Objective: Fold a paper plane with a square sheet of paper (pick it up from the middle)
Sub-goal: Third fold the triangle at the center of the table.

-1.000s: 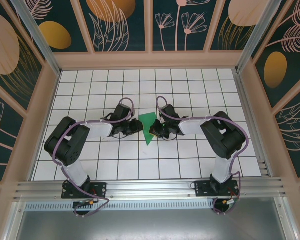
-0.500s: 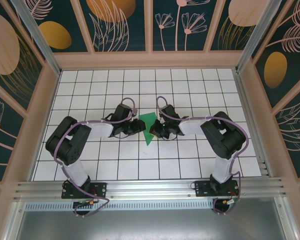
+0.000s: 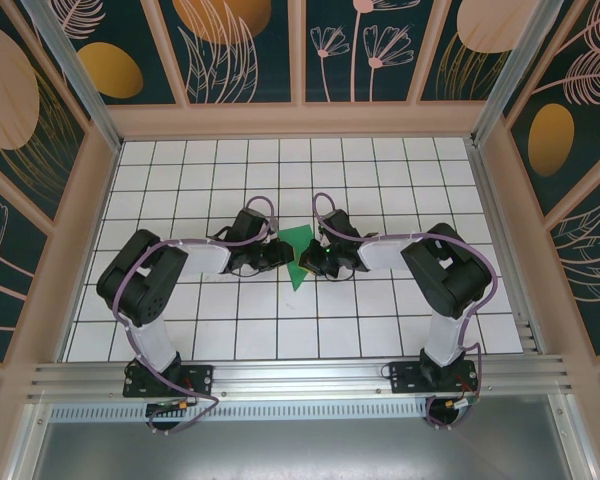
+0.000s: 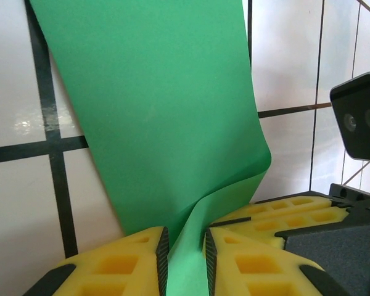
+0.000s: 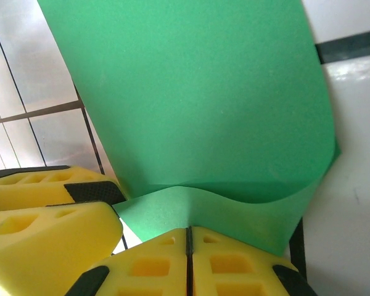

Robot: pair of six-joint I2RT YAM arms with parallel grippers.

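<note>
Green paper sheet [image 3: 298,244], creased into a narrow pointed shape, sits near the middle of the white gridded tabletop [image 3: 380,180], its tip aimed toward the arm bases. From above, it lies between the two end effectors, which close in on it from either side.

The left end effector [image 3: 278,254] meets its left edge. On the left wrist camera the sheet [image 4: 154,111] lies flat across the tiles, then buckles up into a ridge that runs into the left end effector [image 4: 185,246], whose yellow pads [image 4: 135,253] stand only a narrow slit apart with the paper filling it.

The right end effector [image 3: 308,262] is at the opposite edge. On its wrist camera the sheet [image 5: 191,92] curls up in a shallow wave to the right end effector [image 5: 187,237], whose pads are pressed together on the lifted edge.
</note>
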